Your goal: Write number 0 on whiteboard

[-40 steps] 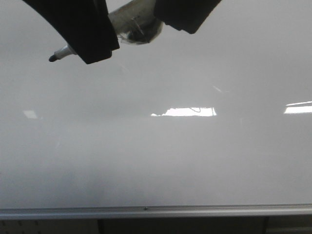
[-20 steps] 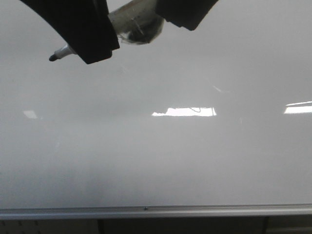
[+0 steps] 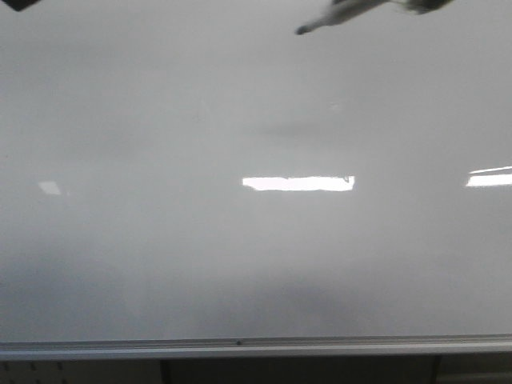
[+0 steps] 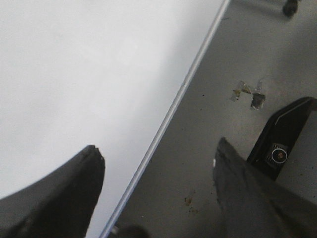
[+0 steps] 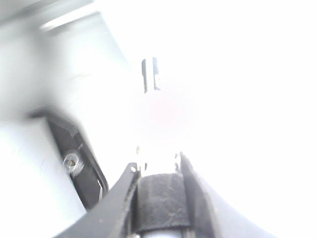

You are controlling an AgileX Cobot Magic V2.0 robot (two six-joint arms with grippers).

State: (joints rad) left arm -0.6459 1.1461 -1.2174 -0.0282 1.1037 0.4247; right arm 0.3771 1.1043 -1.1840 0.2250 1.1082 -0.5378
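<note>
Both end effectors are showing mainly in the wrist views. Right end effector (image 5: 158, 166) is clamping a marker pen (image 5: 159, 196) between its fingers, though glare is washing out most of that view. Left end effector (image 4: 158, 158) is sitting spread wide and holding nothing, one finger (image 4: 74, 188) over the whiteboard (image 4: 74, 74) and the other over grey floor (image 4: 218, 64) beyond the board's metal edge (image 4: 173, 106).

From the front, the pen (image 3: 336, 14) is angling in at the top border, its dark tip hanging above the whiteboard (image 3: 160, 264). Broad bare board is lying open down to the grey rail (image 3: 256, 347). A faint dark mark (image 3: 347, 178) beside the bright reflection (image 3: 298, 183) is possibly the number 0; too small to tell.
</note>
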